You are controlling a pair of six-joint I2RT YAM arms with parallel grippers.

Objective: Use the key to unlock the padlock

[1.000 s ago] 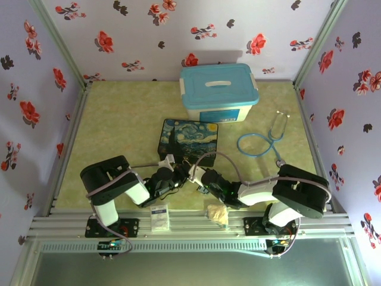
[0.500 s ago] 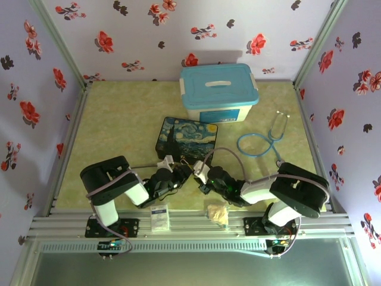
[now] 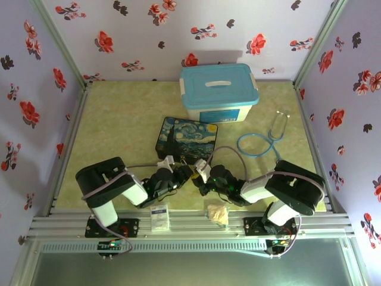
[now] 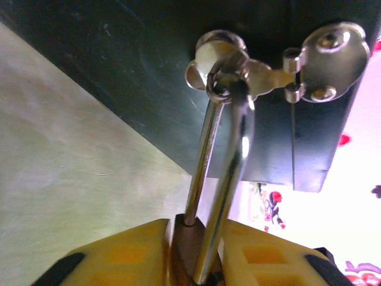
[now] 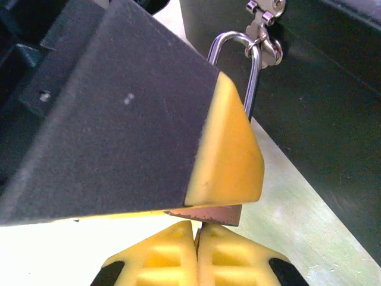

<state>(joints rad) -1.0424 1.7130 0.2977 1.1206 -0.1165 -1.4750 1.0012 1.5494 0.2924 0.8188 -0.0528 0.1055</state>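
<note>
The brass padlock (image 4: pixel 184 250) hangs by its silvery shackle (image 4: pixel 229 155) from the hasp (image 4: pixel 280 62) on the dark starry-night box (image 3: pixel 187 138). My left gripper (image 4: pixel 193 259) is shut on the padlock body, a yellow pad (image 4: pixel 119 256) on each side. In the right wrist view the padlock's underside (image 5: pixel 214 213) shows below the left gripper's pad (image 5: pixel 232 149). My right gripper (image 5: pixel 197 231) is shut on the thin dark key (image 5: pixel 202 224), which reaches up to the padlock's underside. The two grippers meet at the box's front, left gripper (image 3: pixel 186 173) and right gripper (image 3: pixel 201 177).
A white bin with a blue lid (image 3: pixel 219 92) stands behind the box. A blue stethoscope (image 3: pixel 265 140) lies at the right. A small white packet (image 3: pixel 159 217) and a crumpled pale wad (image 3: pixel 217 213) sit by the near rail.
The right arm's upper part has shifted a little to the left, and its wrist has turned. The left arm's upper part has edged left; its gripper stays on the padlock.
</note>
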